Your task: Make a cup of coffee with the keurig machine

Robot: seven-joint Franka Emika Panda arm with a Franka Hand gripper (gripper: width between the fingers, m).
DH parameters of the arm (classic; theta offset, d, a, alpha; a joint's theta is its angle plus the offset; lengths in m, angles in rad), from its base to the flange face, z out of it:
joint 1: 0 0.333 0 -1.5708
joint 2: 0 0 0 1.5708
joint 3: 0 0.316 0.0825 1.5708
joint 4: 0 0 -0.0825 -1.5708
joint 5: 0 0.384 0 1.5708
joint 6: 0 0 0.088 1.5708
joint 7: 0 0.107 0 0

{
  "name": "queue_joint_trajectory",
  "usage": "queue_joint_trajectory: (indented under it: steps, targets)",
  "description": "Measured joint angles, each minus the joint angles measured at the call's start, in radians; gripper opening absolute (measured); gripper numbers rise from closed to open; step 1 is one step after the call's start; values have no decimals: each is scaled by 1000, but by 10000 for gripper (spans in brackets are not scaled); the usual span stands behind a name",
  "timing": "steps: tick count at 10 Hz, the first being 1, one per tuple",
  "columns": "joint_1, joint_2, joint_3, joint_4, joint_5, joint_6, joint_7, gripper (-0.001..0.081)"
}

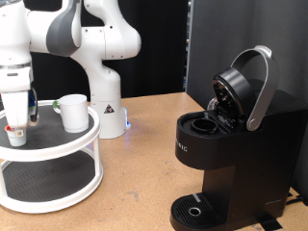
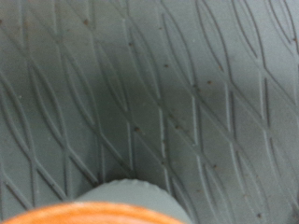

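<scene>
The white cup (image 1: 72, 112) stands on the top tier of a round two-tier stand (image 1: 58, 144) at the exterior view's left. The black keurig machine (image 1: 236, 154) stands at the right with its grey-handled lid (image 1: 255, 82) raised and the pod chamber (image 1: 204, 123) open. My gripper (image 1: 16, 123) points straight down at the stand's left side, over a small white pod with a red-orange top (image 1: 16, 133). The wrist view shows the orange rim of the pod (image 2: 112, 211) at the frame edge against the grey diamond-patterned mat (image 2: 159, 93). No fingers show there.
The robot's white base (image 1: 106, 96) stands behind the stand. The stand's lower tier (image 1: 48, 178) has a dark mat. A drip tray (image 1: 197, 210) sits at the keurig's foot on the wooden table (image 1: 135, 183).
</scene>
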Motion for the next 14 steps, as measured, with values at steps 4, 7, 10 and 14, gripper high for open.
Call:
queue_joint_trajectory:
  steps: [4, 7, 10, 14]
  targets:
    - [0, -3, 0, 0, 0, 0, 3, 449]
    - [1, -53, 1, 18, 46, -60, 1, 449]
    - [3, -143, 20, 82, 79, -213, -2, 449]
    - [4, -181, 35, 111, 93, -290, 0, 449]
